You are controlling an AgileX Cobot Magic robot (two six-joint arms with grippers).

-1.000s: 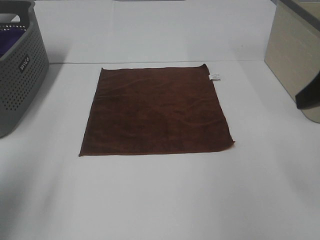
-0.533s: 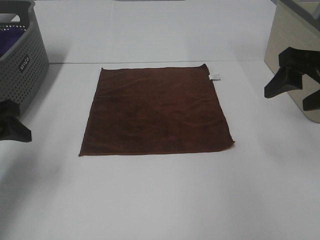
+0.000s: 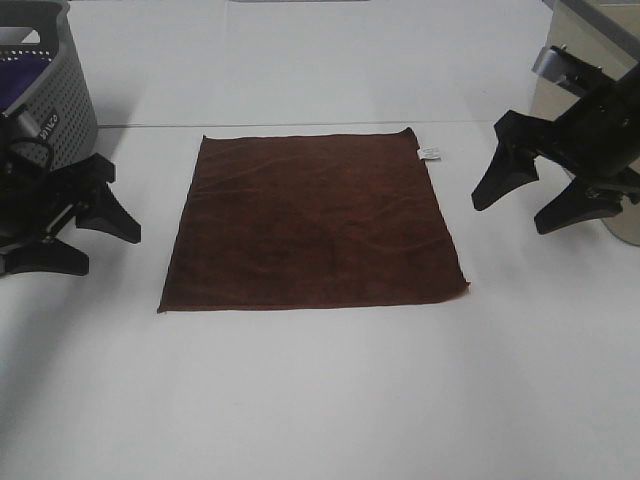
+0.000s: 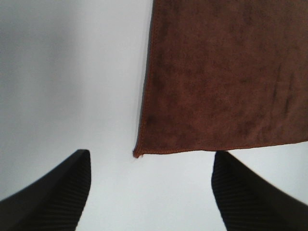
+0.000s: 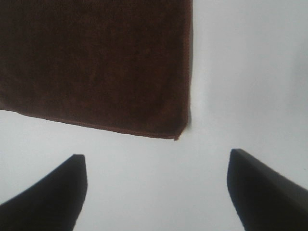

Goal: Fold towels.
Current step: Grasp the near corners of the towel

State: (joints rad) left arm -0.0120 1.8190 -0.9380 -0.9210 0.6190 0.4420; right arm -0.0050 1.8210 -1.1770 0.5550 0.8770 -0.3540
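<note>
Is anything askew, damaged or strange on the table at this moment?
Nothing stands out. The brown towel lies flat and unfolded on the table; left gripper and right gripper are open, clear of it.

Napped, matt cloth in the towel (image 3: 312,222), reddish-brown, with a stitched hem and a small smooth white tag (image 3: 429,153). Smooth matt white across the table (image 3: 320,400); dull grey perforated plastic for the basket (image 3: 50,135). Matt black plastic on the left gripper (image 4: 150,154) and right gripper (image 5: 157,154), with fine ribbing on the left fingers (image 4: 62,192).
</note>
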